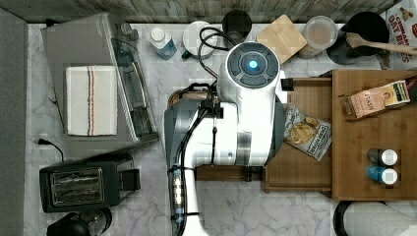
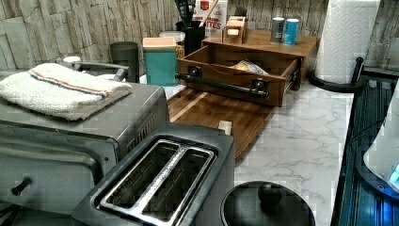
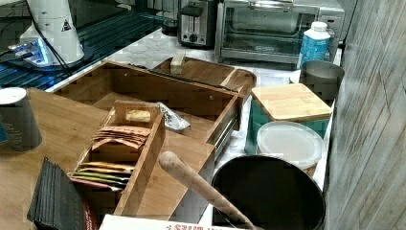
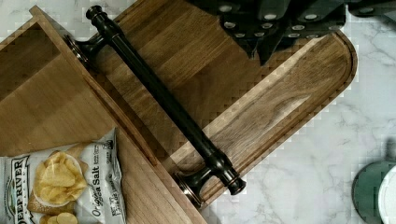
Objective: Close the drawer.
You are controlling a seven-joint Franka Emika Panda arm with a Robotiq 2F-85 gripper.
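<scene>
Left view: drawer [image 2: 235,70] pulled well out of the cabinet [image 2: 282,44], chip bag [image 4: 60,182] inside. Wrist view: handle [image 4: 163,100] untouched, gripper [image 4: 275,23] above the darker tray [image 4: 289,98]; finger state cannot tell, probably clear of it. Closing not started

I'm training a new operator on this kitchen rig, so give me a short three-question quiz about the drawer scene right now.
1. True or false: the drawer is fully shut under the cabinet top.
2. What lies inside the drawer?
A) a bag of chips
B) a spoon
C) a folded towel
3. Fill in: the black bar handle hangs above a darker wooden ____ on the marble counter.

Key:
1. False; it is pulled out.
2. A.
3. tray.
</scene>
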